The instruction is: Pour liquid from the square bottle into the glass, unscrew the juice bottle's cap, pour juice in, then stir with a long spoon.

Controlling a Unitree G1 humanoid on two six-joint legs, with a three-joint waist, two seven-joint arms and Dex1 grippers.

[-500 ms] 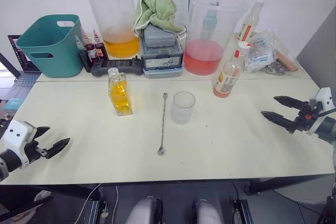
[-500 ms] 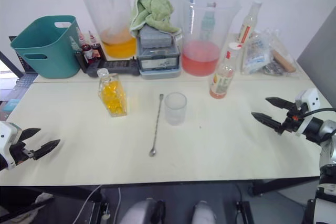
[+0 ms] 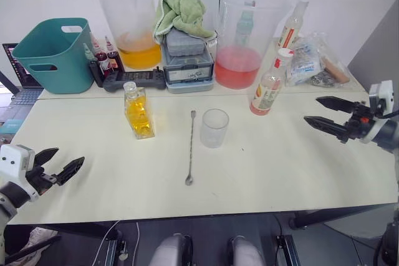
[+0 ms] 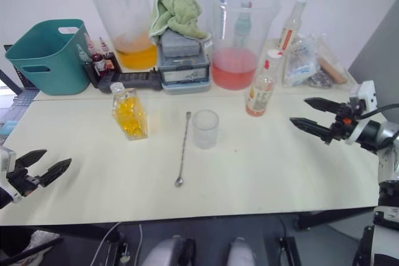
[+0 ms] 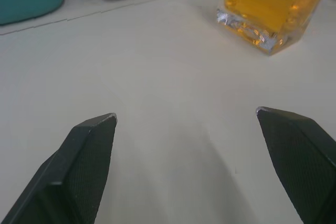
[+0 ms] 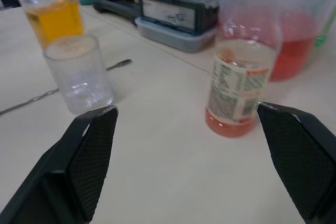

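The square bottle of yellow liquid stands capped left of centre on the table. An empty ribbed glass is near the middle, and the long spoon lies flat just left of it. The juice bottle, with pink juice and a white cap, stands upright behind and to the right of the glass. My left gripper is open at the table's near left edge, pointing towards the square bottle. My right gripper is open at the right, facing the juice bottle and the glass, holding nothing.
Along the back stand a teal basket, a pitcher of orange liquid, a grey box under a green towel, a pitcher of pink liquid, a black controller and plastic bags.
My right gripper has moved forward and a little inward towards the juice bottle, still open. The left gripper has hardly moved.
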